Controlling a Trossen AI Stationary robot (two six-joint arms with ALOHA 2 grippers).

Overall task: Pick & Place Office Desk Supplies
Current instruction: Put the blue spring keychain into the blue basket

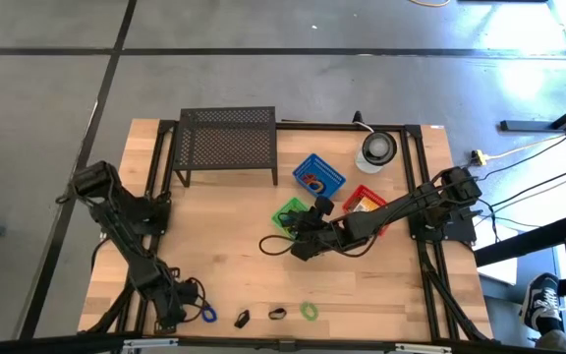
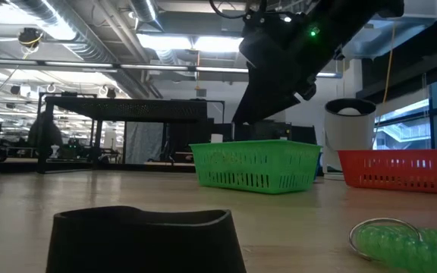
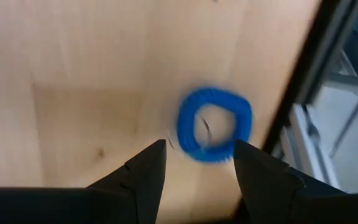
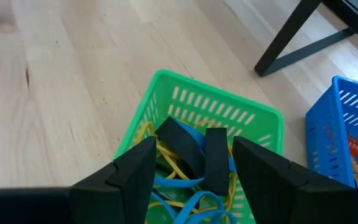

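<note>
A: Light wooden table (image 1: 234, 226)?
B: Blue coiled loop (image 3: 214, 124) lies near its front-left corner, left gripper (image 3: 197, 165) spread over it.
A: Right gripper (image 4: 191, 163)?
B: Spread above the green plastic basket (image 4: 229, 112) mid-table.

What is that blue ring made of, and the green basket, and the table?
The blue ring looks like stretchy plastic coil: its edge is ribbed, though blurred. The green basket seems moulded plastic, shiny, with neat slotted walls. The table looks like pale wood, smooth, with grain lines and a knot showing.
</note>
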